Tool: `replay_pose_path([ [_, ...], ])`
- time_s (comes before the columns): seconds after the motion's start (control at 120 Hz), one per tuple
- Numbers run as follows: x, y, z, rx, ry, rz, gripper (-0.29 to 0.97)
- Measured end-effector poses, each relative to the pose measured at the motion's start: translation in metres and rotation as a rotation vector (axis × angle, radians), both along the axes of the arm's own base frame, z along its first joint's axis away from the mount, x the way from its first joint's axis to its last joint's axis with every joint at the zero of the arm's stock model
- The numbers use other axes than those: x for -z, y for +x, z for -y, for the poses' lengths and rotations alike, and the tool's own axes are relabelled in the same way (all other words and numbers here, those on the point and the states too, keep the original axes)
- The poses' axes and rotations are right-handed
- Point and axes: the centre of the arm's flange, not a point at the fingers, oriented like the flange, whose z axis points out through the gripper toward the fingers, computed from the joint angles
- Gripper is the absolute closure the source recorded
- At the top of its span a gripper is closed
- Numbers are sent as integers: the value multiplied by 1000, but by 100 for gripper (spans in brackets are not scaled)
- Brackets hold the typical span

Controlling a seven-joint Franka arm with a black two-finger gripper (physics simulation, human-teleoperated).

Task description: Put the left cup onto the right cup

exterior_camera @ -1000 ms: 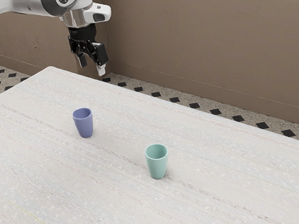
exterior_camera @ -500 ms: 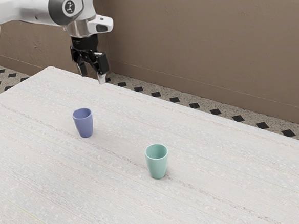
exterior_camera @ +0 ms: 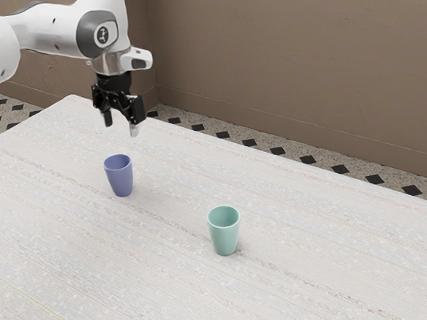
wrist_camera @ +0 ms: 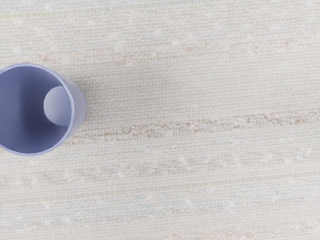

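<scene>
Exterior view: pincer (exterior_camera: 120, 126) clear of cup (exterior_camera: 118, 174)

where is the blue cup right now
The blue cup stands upright on the table at the exterior view's left, below the hovering gripper, left of the green cup.

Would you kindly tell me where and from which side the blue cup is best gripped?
From straight above, I'd judge. The blue cup stands upright, its open mouth facing up, with no handle. So pinch the rim wall, one finger inside and one outside. The open gripper hangs higher up, near it.
</scene>
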Motion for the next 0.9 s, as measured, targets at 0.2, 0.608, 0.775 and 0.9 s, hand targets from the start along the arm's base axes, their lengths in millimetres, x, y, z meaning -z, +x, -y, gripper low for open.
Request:
replay_pose_path([
  [0.2, 23, 11, -13, -17, 13, 14, 20],
  [0.608, 64, 27, -39, -48, 34, 44, 25],
  [0.775, 80, 29, -50, -64, 36, 36, 25],
  [0.9, 88, 30, -53, -66, 40, 33, 26],
])
